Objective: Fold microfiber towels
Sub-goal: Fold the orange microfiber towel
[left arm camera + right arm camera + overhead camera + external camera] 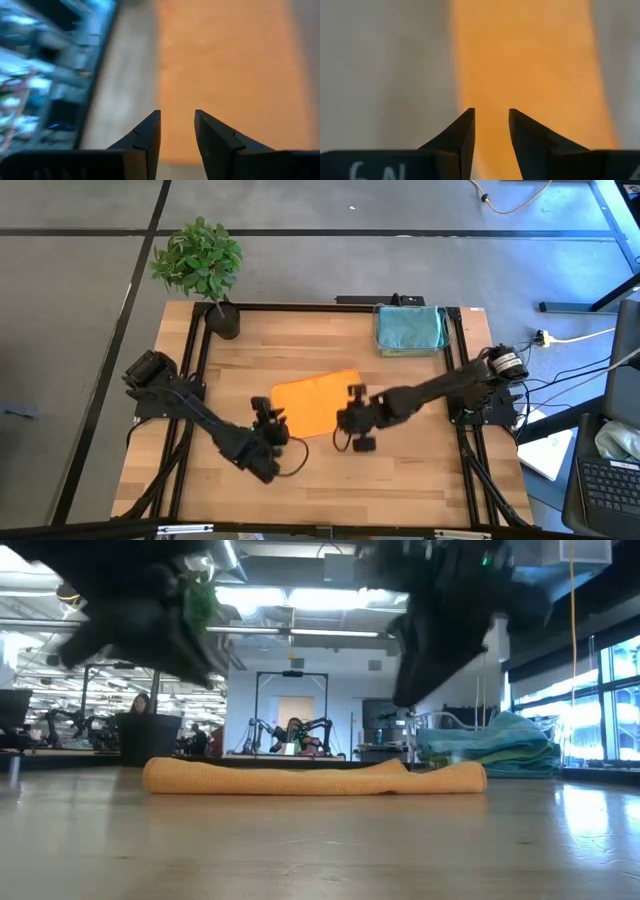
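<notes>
Orange towel [312, 402]: folded, flat on the table [400, 470], between both grippers.
Left gripper [177, 131]: released, empty, over the towel's near-left corner.
Right gripper [491, 127]: released, empty, at its right edge.
Advice: check the edges align, press the crease flat, then move it to the folded stack [410, 328] beyond the right gripper.

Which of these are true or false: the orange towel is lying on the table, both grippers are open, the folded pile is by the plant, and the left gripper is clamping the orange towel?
1. The orange towel lies on the table. True.
2. The left gripper and the right gripper are both open. True.
3. The folded pile sits beside the plant. False: it is at the far corner on the right arm's side, the plant at the opposite far corner.
4. The left gripper clamps the orange towel. False: its fingers stand apart with nothing between them.
</notes>
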Motion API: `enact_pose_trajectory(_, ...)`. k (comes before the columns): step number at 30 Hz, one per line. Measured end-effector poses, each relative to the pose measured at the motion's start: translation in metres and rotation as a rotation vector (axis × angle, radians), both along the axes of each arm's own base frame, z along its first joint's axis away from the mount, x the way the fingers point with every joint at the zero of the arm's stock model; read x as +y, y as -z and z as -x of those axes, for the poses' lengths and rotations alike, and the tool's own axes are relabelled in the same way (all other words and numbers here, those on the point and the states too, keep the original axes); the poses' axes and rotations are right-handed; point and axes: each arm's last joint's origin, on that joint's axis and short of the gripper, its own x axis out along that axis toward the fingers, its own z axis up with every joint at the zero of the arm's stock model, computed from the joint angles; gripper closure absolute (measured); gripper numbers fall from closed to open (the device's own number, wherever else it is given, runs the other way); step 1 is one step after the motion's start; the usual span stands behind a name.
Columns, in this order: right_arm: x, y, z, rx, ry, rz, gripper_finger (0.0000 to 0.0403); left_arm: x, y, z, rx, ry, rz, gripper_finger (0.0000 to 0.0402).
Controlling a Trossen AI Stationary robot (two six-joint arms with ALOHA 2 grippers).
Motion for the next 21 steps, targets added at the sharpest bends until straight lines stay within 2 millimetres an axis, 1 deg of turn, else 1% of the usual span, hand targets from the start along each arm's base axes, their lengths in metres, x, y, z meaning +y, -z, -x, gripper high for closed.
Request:
enact_pose_trajectory(2,0.018,0.006,-0.005,-0.09,-0.039,-0.061,0.0281,0.009,0.004,-0.004,-0.046,-0.05,-0.042,0.029)
enact_pose_trajectory(3,0.026,0.012,-0.003,-0.115,-0.058,-0.07,0.0281,0.014,0.009,-0.008,-0.054,-0.072,-0.027,0.0289)
enact_pose_trajectory(5,0.034,0.025,0.002,-0.121,-0.083,-0.062,0.0281,0.027,0.022,-0.014,0.012,-0.098,0.05,0.0289)
enact_pose_trajectory(7,0.036,0.036,0.009,-0.118,-0.076,-0.02,0.0281,0.039,0.036,-0.018,0.106,-0.104,0.145,0.0288)
enact_pose_trajectory(9,0.034,0.045,0.015,-0.103,-0.053,0.039,0.0281,0.047,0.047,-0.019,0.156,-0.11,0.209,0.0288)
enact_pose_trajectory(11,0.03,0.053,0.02,-0.098,-0.035,0.094,0.0281,0.054,0.055,-0.015,0.176,-0.135,0.218,0.0288)
enact_pose_trajectory(14,0.023,0.061,0.026,-0.107,-0.009,0.144,0.0281,0.062,0.063,-0.011,0.154,-0.173,0.229,0.0288)
enact_pose_trajectory(18,0.001,0.081,0.035,-0.069,0.044,0.138,0.0281,0.06,0.066,-0.008,0.139,-0.179,0.245,0.0288)
enact_pose_trajectory(21,-0.013,0.089,0.039,-0.079,0.087,0.134,0.0281,0.054,0.066,-0.007,0.111,-0.185,0.285,0.0288)
